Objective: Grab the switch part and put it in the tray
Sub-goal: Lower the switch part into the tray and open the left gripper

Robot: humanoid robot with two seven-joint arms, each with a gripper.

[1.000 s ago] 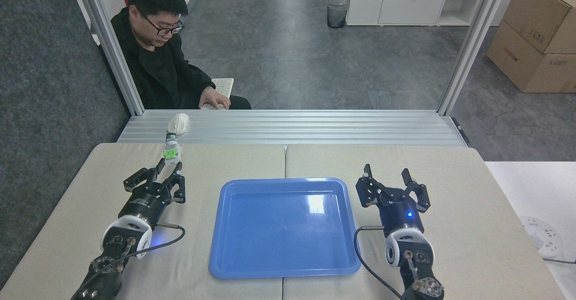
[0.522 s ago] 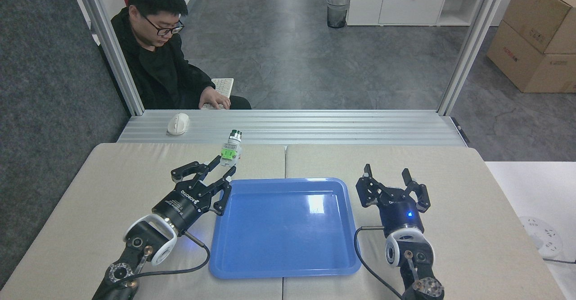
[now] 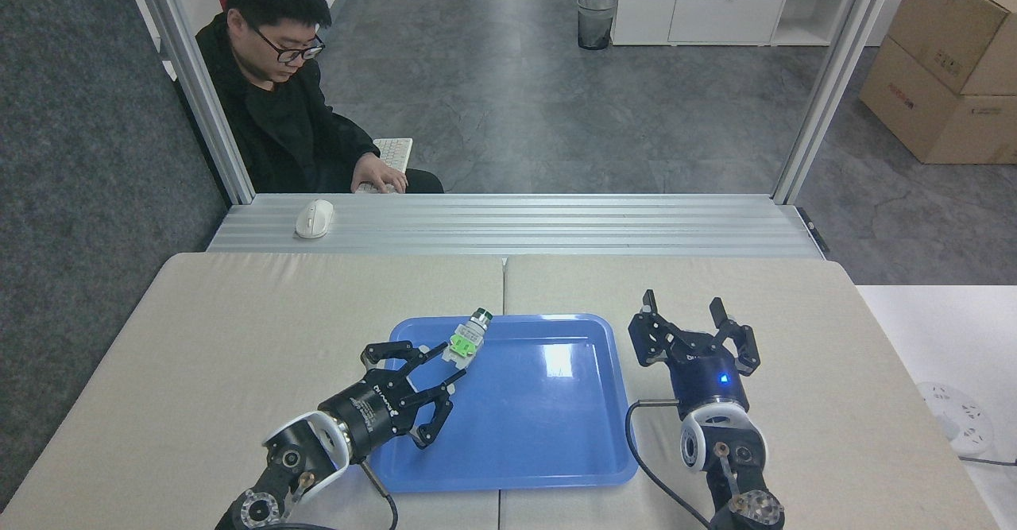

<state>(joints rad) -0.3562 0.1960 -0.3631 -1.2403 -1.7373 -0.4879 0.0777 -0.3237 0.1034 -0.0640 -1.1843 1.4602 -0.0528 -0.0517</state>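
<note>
Low in the frame, left of centre, the left gripper (image 3: 445,365) pinches the switch part (image 3: 465,338) at its tips, over the blue tray (image 3: 516,442)'s upper-left area. Right of the tray, the right gripper (image 3: 685,313) stands wide, holding nothing, above the worktop (image 3: 238,323).
</note>
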